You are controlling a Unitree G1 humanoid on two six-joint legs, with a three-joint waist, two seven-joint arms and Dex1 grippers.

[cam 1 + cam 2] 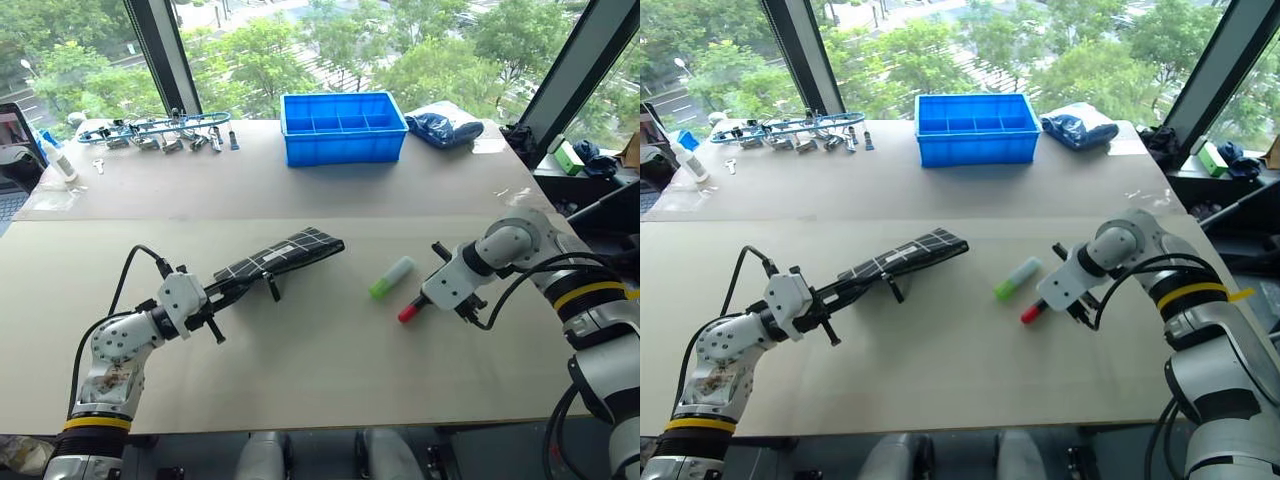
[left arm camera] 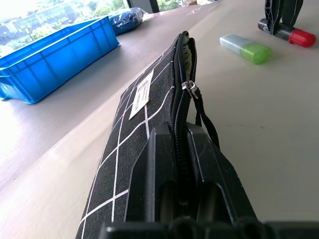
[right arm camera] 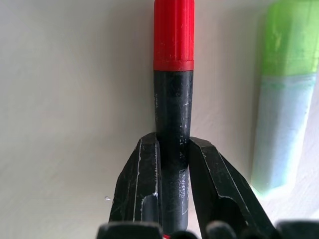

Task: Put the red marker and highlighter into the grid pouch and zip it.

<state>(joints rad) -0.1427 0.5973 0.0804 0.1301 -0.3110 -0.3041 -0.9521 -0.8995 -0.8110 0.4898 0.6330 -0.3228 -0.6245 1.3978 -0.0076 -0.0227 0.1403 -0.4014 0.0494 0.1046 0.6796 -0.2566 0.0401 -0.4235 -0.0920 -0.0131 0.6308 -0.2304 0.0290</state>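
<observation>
With the right hand (image 3: 172, 164) pinching the red marker (image 3: 173, 74) on the bench (image 1: 300, 360), lift straight, clear of the highlighter (image 1: 391, 277) beside it, toward the grid pouch (image 1: 283, 254) clamped in the left hand (image 1: 215, 292).

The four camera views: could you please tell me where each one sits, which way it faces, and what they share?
Left eye and right eye views: on the head, looking forward and down over the table; both arms show.
Left wrist view: along the left gripper, shut on the grid pouch.
Right wrist view: along the right gripper, shut on the red marker.
Shared: both wrist views show the red marker and the highlighter.
</observation>
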